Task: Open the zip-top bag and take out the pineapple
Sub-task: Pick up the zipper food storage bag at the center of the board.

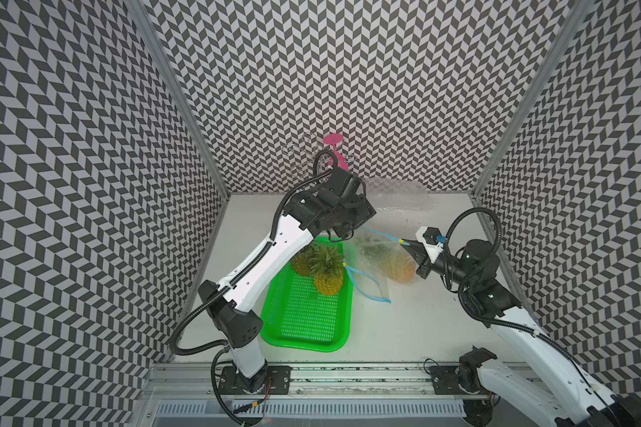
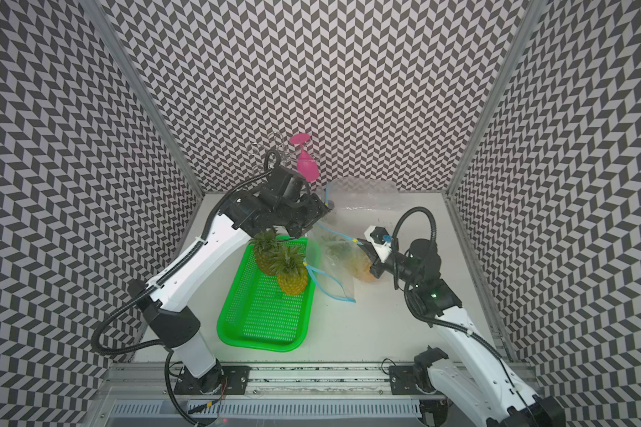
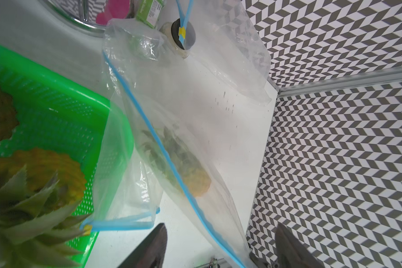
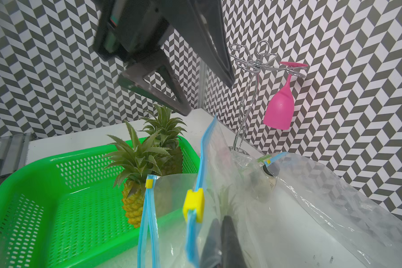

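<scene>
Zip-top bag (image 3: 207, 120) looking unopened, pineapple (image 3: 193, 181) lying inside.
Right gripper (image 4: 221, 239) is pinching the bag by its slider (image 4: 193, 204); left gripper (image 3: 221, 228) is hovering wide open; unzipping and removal are pending.

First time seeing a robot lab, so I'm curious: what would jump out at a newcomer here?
The bright green basket on the table by the left arm, with two pineapples standing in it, grabs the eye first. Beside it the right tool pinches a clear zip-top bag with a third pineapple inside. At the back wall, a pink glass hangs upside down from a wire rack.
</scene>
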Motion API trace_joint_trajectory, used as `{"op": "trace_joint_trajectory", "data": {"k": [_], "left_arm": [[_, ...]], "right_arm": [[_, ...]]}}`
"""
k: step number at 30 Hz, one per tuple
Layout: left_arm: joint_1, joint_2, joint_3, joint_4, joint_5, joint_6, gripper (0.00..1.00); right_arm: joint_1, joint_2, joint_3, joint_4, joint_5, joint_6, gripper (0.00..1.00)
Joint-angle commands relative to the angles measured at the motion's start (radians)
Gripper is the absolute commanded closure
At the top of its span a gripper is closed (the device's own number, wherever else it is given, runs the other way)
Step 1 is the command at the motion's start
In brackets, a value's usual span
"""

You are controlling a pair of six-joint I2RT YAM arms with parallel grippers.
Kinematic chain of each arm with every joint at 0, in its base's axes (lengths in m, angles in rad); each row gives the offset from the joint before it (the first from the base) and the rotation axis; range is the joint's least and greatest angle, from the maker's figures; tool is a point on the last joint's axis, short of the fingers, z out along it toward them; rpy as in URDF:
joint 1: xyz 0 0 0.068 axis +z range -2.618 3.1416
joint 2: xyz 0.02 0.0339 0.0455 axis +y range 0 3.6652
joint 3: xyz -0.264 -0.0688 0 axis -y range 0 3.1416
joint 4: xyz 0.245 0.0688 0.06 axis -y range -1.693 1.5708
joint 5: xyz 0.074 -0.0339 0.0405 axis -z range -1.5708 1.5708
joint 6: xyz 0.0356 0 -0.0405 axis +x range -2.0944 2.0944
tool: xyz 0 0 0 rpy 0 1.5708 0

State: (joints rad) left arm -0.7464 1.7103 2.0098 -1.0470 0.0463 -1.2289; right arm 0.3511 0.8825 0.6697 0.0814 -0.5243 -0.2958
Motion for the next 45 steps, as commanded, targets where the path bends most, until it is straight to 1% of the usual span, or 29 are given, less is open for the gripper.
{"op": "trace_joint_trajectory", "data": {"k": [1, 3, 5, 7, 8, 9, 10, 11, 13, 14, 15, 17, 18, 19, 22, 24, 25, 29, 33, 37, 43, 44, 45], "left_arm": [[-0.001, 0.008, -0.066, 0.046, 0.093, -0.100, 0.25], [-0.002, 0.029, -0.084, 0.081, 0.135, -0.120, 0.25], [-0.002, 0.065, -0.086, 0.116, 0.189, -0.130, 0.28], [-0.008, 0.093, -0.075, 0.125, 0.229, -0.136, 0.34], [-0.014, 0.102, -0.070, 0.122, 0.231, -0.141, 0.39], [-0.016, 0.104, -0.072, 0.123, 0.232, -0.147, 0.46], [-0.018, 0.101, -0.080, 0.133, 0.230, -0.153, 0.57], [-0.018, 0.094, -0.092, 0.142, 0.223, -0.160, 0.72], [-0.016, 0.078, -0.109, 0.159, 0.200, -0.172, 0.96], [-0.016, 0.072, -0.117, 0.167, 0.195, -0.177, 1.00], [-0.017, 0.069, -0.121, 0.169, 0.193, -0.179, 1.00], [-0.020, 0.070, -0.126, 0.164, 0.193, -0.181, 1.00], [-0.021, 0.071, -0.131, 0.162, 0.195, -0.185, 1.00], [-0.022, 0.071, -0.141, 0.170, 0.199, -0.188, 1.00], [-0.027, 0.071, -0.145, 0.182, 0.191, -0.190, 1.00], [-0.027, 0.077, -0.130, 0.174, 0.183, -0.186, 1.00], [-0.028, 0.078, -0.125, 0.170, 0.181, -0.183, 1.00], [-0.033, 0.080, -0.115, 0.163, 0.176, -0.175, 1.00], [-0.032, 0.077, -0.113, 0.163, 0.172, -0.174, 1.00], [-0.034, 0.071, -0.112, 0.157, 0.166, -0.172, 1.00], [-0.036, 0.071, -0.089, 0.152, 0.156, -0.157, 1.00], [-0.037, 0.072, -0.078, 0.144, 0.156, -0.152, 0.99], [-0.039, 0.074, -0.063, 0.131, 0.157, -0.146, 0.82]], "right_arm": [[0.025, -0.029, -0.002, 0.049, 0.025, -0.022, 1.00], [0.043, -0.040, -0.005, 0.049, 0.044, -0.020, 1.00], [0.056, -0.049, -0.006, 0.042, 0.066, -0.018, 1.00], [0.060, -0.054, -0.004, 0.037, 0.073, -0.020, 1.00], [0.060, -0.056, -0.002, 0.033, 0.075, -0.021, 1.00], [0.063, -0.059, -0.002, 0.028, 0.075, -0.023, 1.00], [0.064, -0.064, -0.003, 0.024, 0.075, -0.026, 1.00], [0.066, -0.069, -0.004, 0.016, 0.075, -0.031, 1.00], [0.073, -0.080, -0.009, -0.006, 0.078, -0.042, 1.00], [0.077, -0.086, -0.006, -0.026, 0.081, -0.047, 1.00], [0.084, -0.090, 0.003, -0.051, 0.085, -0.049, 1.00], [0.114, -0.099, 0.040, -0.129, 0.111, -0.041, 0.81], [0.131, -0.103, 0.060, -0.167, 0.133, -0.030, 0.75], [0.156, -0.110, 0.083, -0.214, 0.170, -0.016, 0.72], [0.218, -0.146, 0.112, -0.320, 0.258, 0.012, 0.68], [0.243, -0.170, 0.113, -0.356, 0.287, 0.018, 0.68], [0.252, -0.176, 0.111, -0.364, 0.301, 0.020, 0.69], [0.259, -0.155, 0.123, -0.378, 0.314, 0.009, 0.86], [0.264, -0.134, 0.128, -0.398, 0.338, -0.009, 0.89], [0.264, -0.151, 0.126, -0.372, 0.379, -0.016, 0.99], [0.266, -0.162, 0.138, -0.370, 0.398, -0.033, 1.00], [0.266, -0.166, 0.136, -0.368, 0.403, -0.041, 1.00], [0.267, -0.169, 0.134, -0.368, 0.408, -0.055, 1.00]]}}
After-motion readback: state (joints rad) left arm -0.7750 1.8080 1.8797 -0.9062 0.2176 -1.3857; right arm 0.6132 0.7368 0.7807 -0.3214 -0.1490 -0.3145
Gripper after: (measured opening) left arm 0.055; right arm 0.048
